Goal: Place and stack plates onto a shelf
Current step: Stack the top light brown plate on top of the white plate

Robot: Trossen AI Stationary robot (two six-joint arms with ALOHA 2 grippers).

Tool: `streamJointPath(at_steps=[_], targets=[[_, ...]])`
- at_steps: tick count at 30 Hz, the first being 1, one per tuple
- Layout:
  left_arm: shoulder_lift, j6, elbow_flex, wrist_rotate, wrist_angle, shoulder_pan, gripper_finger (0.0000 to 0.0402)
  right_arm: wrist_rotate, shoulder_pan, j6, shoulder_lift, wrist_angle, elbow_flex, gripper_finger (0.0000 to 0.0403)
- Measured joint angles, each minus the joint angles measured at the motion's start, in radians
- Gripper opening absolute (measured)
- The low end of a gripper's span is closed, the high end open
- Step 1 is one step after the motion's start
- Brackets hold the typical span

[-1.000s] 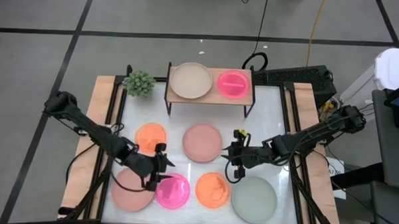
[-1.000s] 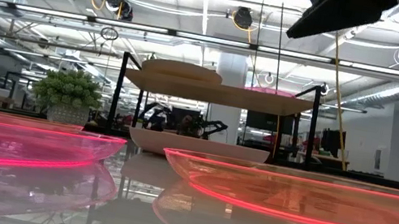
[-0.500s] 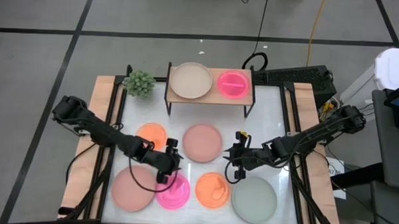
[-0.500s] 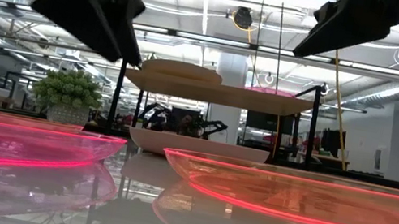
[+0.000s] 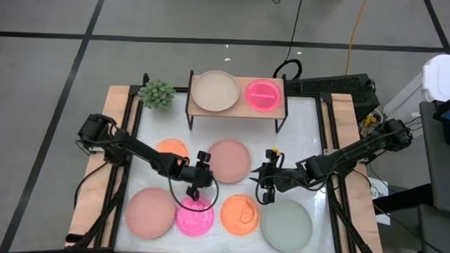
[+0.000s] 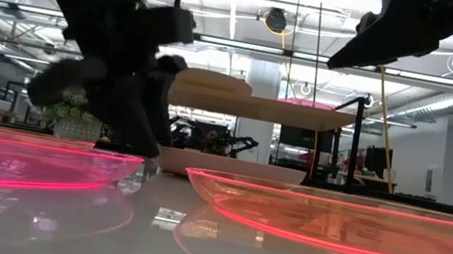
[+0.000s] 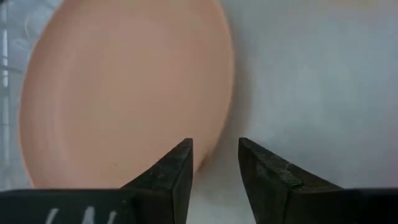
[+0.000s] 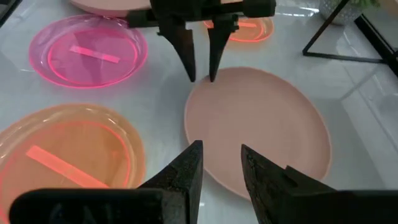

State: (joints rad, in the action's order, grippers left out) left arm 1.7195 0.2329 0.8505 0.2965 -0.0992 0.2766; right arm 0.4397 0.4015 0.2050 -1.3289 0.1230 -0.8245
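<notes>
A dusty pink plate (image 5: 230, 161) lies flat at the table's middle. My left gripper (image 5: 205, 171) is open and points down at its left near rim (image 8: 198, 93). In the left wrist view that rim (image 7: 214, 134) runs into the gap of the gripper (image 7: 216, 149). My right gripper (image 5: 259, 176) is open and hovers by the plate's right edge (image 8: 273, 180). The wooden shelf (image 5: 239, 104) at the far side carries a beige plate (image 5: 215, 91) and a magenta plate (image 5: 264, 94). My left gripper comes at the dusty pink plate's left near rim (image 7: 214, 134) from above, pointing down, one finger on each side of the rim. Whether the fingers (image 8: 188, 62) touch it, I cannot tell. The plate lies flat on the table.
Along the near edge lie another dusty pink plate (image 5: 151, 212), a magenta one (image 5: 194, 217), an orange one (image 5: 241, 214) and a grey-green one (image 5: 287, 225). A small orange plate (image 5: 169, 148) sits partly under my left arm. A potted plant (image 5: 157, 94) stands left of the shelf.
My left gripper has moved from above the near-left plates toward the table's right and far side, to the central pink plate's left rim, and has come down close to the table. The plates have stayed in place.
</notes>
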Motion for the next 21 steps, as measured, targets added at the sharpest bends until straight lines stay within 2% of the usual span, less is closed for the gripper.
streamJointPath(at_steps=[5, 10, 18, 21], targets=[[0.034, 0.068, 0.0, 0.045, 0.026, -0.009, 0.0114, -0.005, 0.0, 0.018, 0.0, 0.0, 0.007, 0.0093], [0.047, 0.151, 0.0, 0.044, 0.05, -0.009, 0.0085, -0.028, 0.0, 0.008, 0.0, 0.001, 0.007, 0.0093], [0.047, 0.228, -0.001, 0.043, 0.09, -0.001, 0.0016, -0.053, 0.0, -0.007, 0.0, 0.001, 0.007, 0.0093], [0.047, 0.24, -0.001, 0.043, 0.125, 0.001, 0.0011, -0.053, 0.0, -0.027, 0.0, 0.001, 0.007, 0.0093]])
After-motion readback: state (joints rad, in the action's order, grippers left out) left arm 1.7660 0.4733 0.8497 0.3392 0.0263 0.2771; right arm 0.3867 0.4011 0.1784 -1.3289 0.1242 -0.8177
